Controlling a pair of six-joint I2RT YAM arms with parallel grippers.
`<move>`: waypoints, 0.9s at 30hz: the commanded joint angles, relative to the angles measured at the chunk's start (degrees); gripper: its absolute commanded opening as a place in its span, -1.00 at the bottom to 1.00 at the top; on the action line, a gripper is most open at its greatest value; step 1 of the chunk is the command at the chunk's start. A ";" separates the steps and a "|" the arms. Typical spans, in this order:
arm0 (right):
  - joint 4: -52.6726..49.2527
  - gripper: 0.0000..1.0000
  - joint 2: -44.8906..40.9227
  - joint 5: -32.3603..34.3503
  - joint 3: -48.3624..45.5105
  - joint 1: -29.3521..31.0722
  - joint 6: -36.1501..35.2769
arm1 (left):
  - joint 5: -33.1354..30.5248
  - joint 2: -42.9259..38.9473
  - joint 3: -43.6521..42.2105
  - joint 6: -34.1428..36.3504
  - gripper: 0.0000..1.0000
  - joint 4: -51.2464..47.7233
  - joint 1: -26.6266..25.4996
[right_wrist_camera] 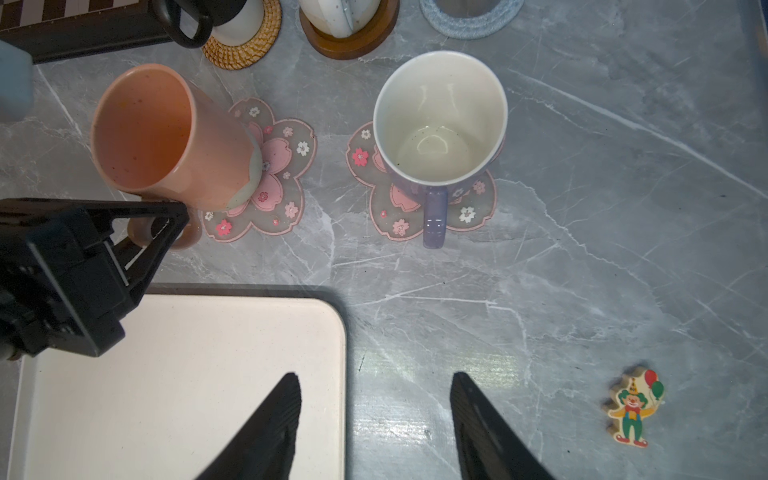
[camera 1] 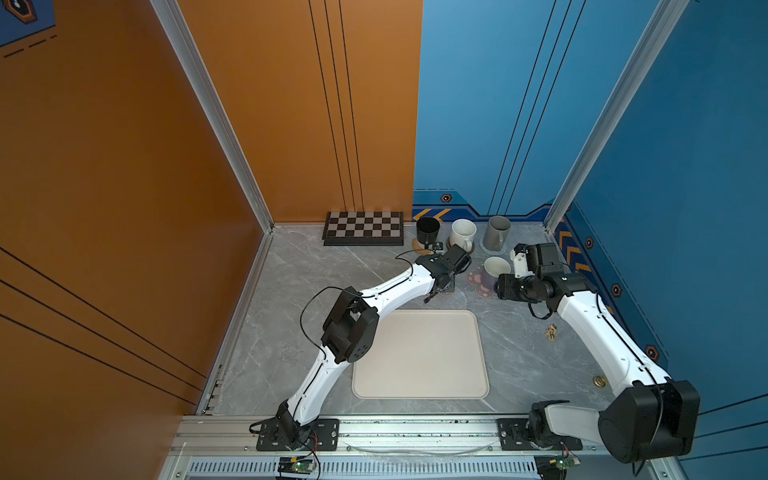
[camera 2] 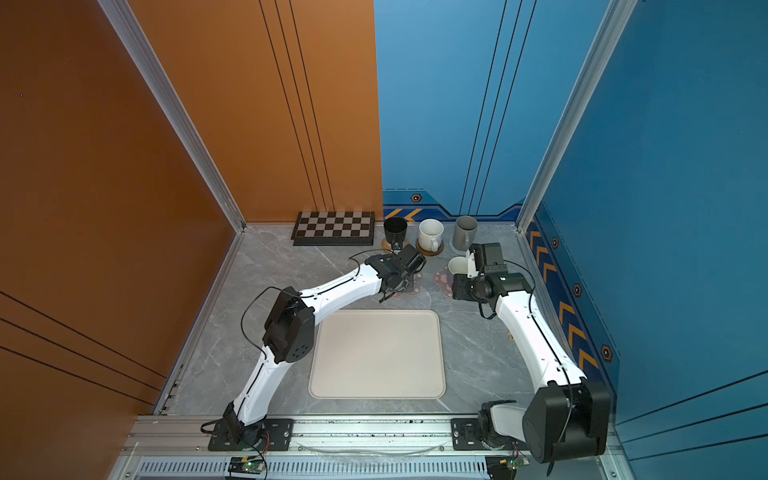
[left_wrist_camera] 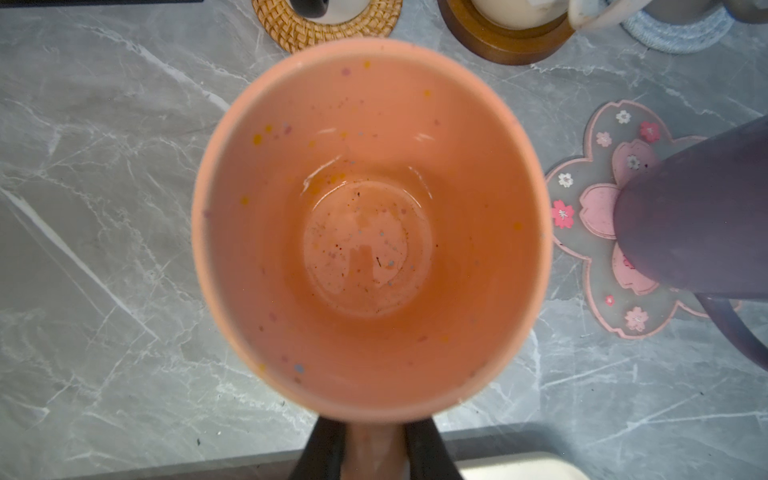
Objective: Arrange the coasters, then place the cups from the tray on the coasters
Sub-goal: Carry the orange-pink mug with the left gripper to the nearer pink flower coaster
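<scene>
My left gripper (left_wrist_camera: 374, 449) is shut on the handle of the peach-orange cup (left_wrist_camera: 370, 232). That cup (right_wrist_camera: 158, 133) leans with its base over the left part of a pink blossom coaster (right_wrist_camera: 286, 145). The lavender cup (right_wrist_camera: 440, 120) stands on the other pink coaster (right_wrist_camera: 399, 224). At the back, the black cup (camera 1: 428, 230) sits on the rattan coaster (camera 1: 422, 248), the white cup (camera 1: 462, 233) on the wooden coaster (camera 1: 469, 249), and the grey cup (camera 1: 496, 232) on the grey-blue coaster (camera 1: 486, 249). The tray (camera 1: 419, 353) holds nothing. My right gripper (right_wrist_camera: 376, 376) hangs open over the tray's corner.
A chessboard (camera 1: 363, 235) lies against the back wall, left of the cups. A small clown figure (right_wrist_camera: 633, 409) lies on the marble to the right of the tray. A small brass object (camera 1: 599, 381) sits beside the right arm. Walls close in on three sides.
</scene>
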 commanded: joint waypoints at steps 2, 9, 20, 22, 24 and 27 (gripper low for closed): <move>0.64 0.21 0.20 -0.27 -0.97 0.46 0.48 | -4.16 -0.73 3.12 -0.27 -1.00 2.60 -0.51; 1.23 0.21 0.88 -0.55 -1.16 0.63 0.75 | -4.96 1.53 4.72 -0.43 -1.00 2.60 -0.97; 1.64 0.21 1.27 -1.25 -0.73 1.34 1.01 | -6.40 1.70 4.38 -0.31 -1.00 2.50 -1.25; 1.71 0.21 1.38 -1.29 -0.73 1.42 1.20 | -6.09 1.77 3.93 -0.62 -1.00 2.49 -1.21; 1.66 0.20 1.42 -1.28 -0.73 1.60 1.19 | -5.25 2.11 3.73 -0.99 -1.00 2.37 -1.14; 1.57 0.20 1.07 -1.67 -1.05 1.78 1.38 | -3.40 2.11 3.08 -2.75 -0.95 2.03 -0.59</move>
